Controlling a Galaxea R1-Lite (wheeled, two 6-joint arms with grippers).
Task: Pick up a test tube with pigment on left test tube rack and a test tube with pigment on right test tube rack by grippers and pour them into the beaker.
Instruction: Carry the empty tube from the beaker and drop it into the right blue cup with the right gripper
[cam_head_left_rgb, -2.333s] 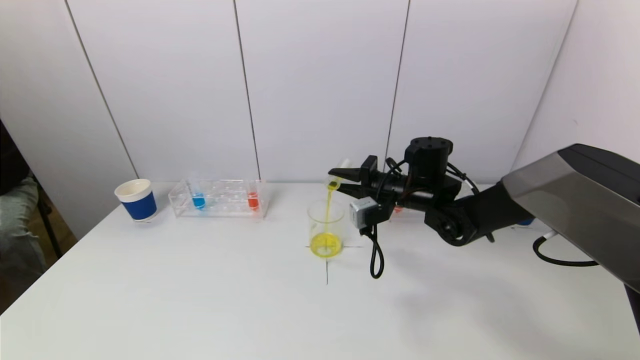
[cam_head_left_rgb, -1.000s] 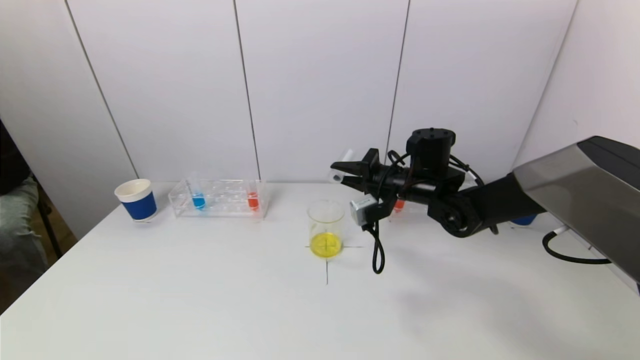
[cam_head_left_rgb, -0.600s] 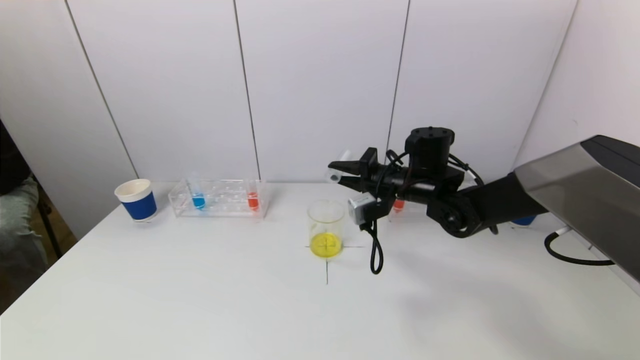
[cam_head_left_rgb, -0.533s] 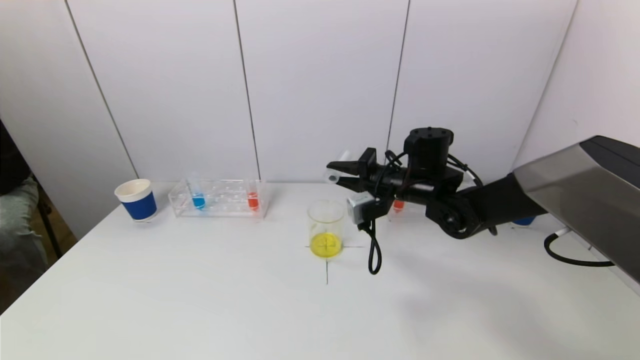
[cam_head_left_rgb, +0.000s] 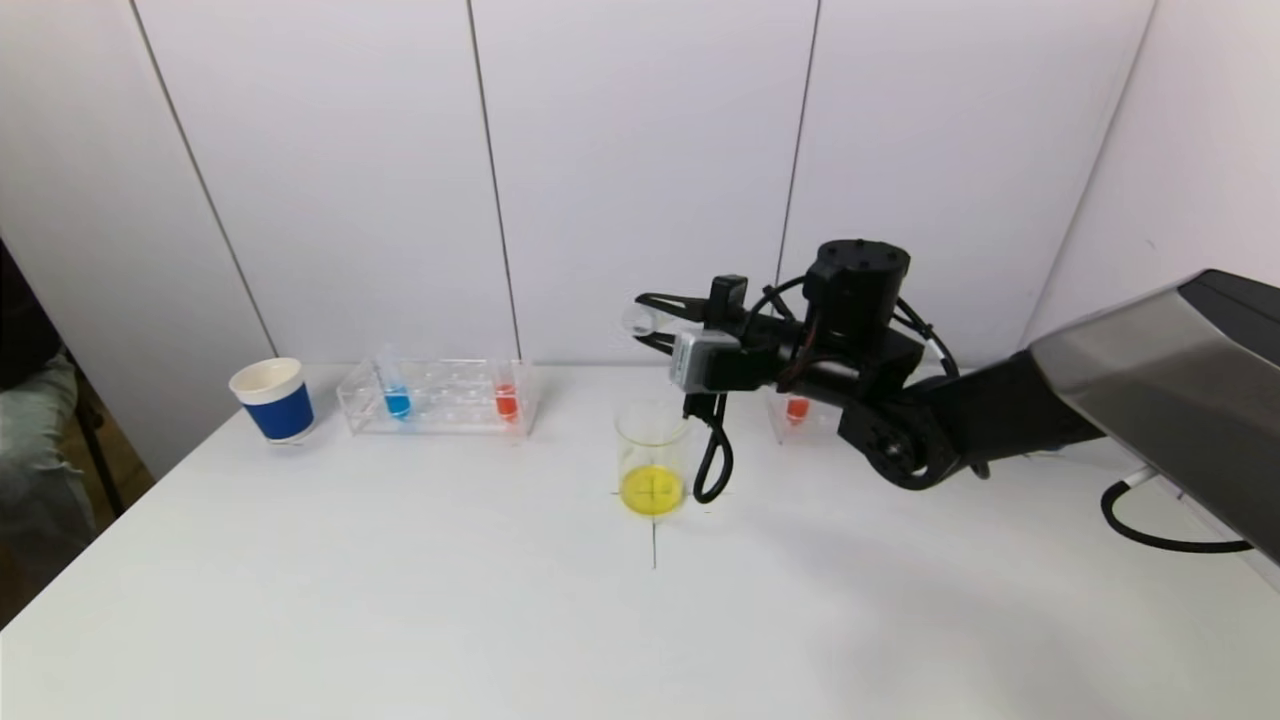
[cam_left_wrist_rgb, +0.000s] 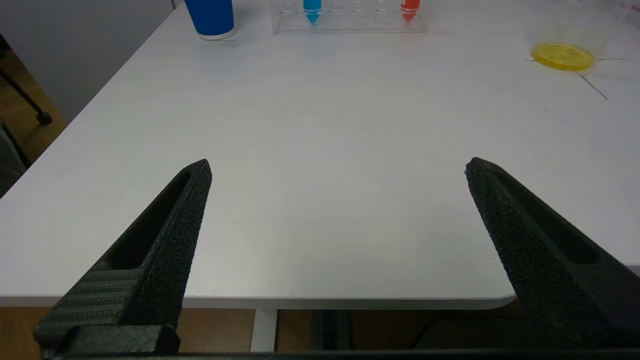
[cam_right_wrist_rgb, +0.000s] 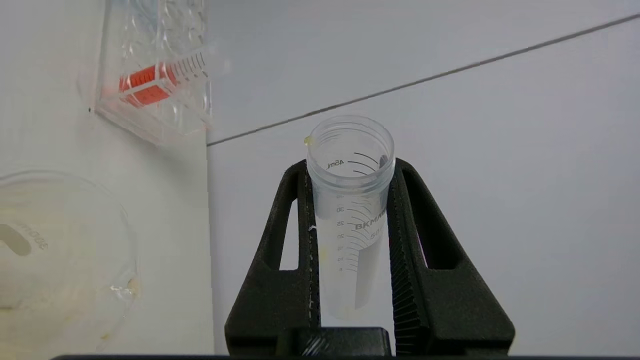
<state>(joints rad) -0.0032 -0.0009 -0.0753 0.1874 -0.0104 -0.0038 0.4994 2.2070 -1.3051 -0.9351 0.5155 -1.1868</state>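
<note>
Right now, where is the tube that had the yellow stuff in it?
In the head view the emptied test tube lies almost sideways in the right gripper, held up above the beaker and slightly to its left, near the table's middle.

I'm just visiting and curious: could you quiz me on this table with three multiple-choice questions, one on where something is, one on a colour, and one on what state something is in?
1. Where is the blue paper cup?
A. Beside the left rack's outer end
B. Inside the beaker
C. Under the right gripper

2. What colour is the liquid in the beaker?
A. Blue
B. Yellow
C. Red

3. What state is the test tube in the right gripper?
A. Full of blue liquid
B. Capped
C. Emptied, clamped between the fingers

Answers: 1 A, it stands next to that rack. 2 B, a yellow pool lies at the bottom. 3 C, the right wrist view shows a clear open tube.
</note>
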